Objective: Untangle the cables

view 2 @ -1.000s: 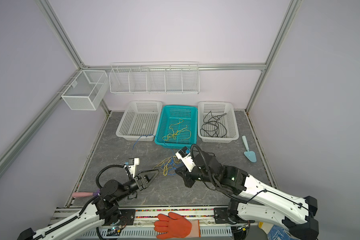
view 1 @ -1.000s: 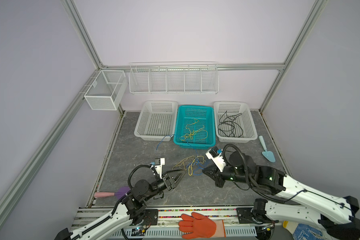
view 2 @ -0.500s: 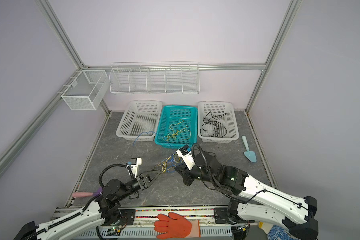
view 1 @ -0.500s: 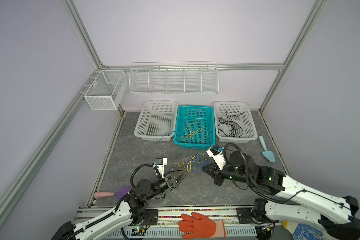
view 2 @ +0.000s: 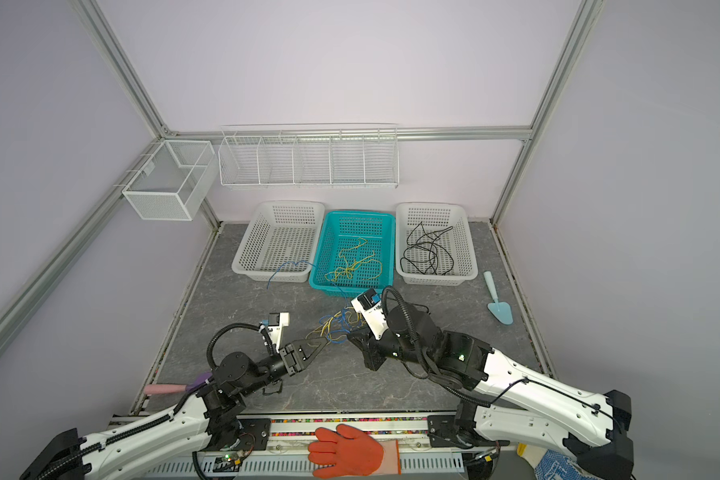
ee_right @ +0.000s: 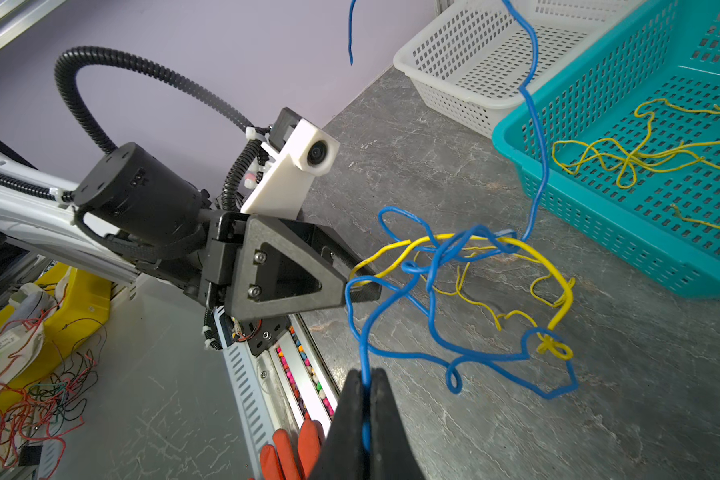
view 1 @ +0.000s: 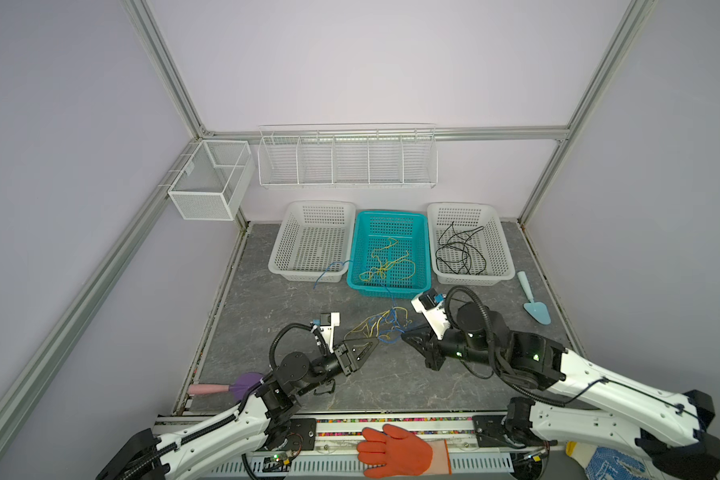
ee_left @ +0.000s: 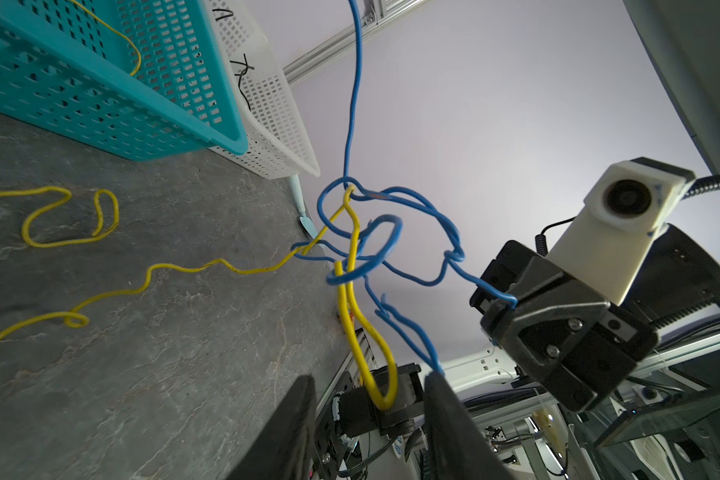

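- Right gripper is clamped on the blue cable, lower centre in both top views.
- Left gripper stands parted, with a loop of the yellow cable hanging between its fingers.
- The knotted tangle stretches between both grippers, just below the teal basket in frame.
- Black cables lie in the white basket to its right.

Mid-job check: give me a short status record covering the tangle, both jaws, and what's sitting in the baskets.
tangle: blue cable and yellow cable knotted, held up between the grippers; yellow trails onto the table
right gripper: jaws shut on blue cable
left gripper: jaws apart around a yellow loop, not pinching it
teal basket: loose yellow cables
white basket: black cables
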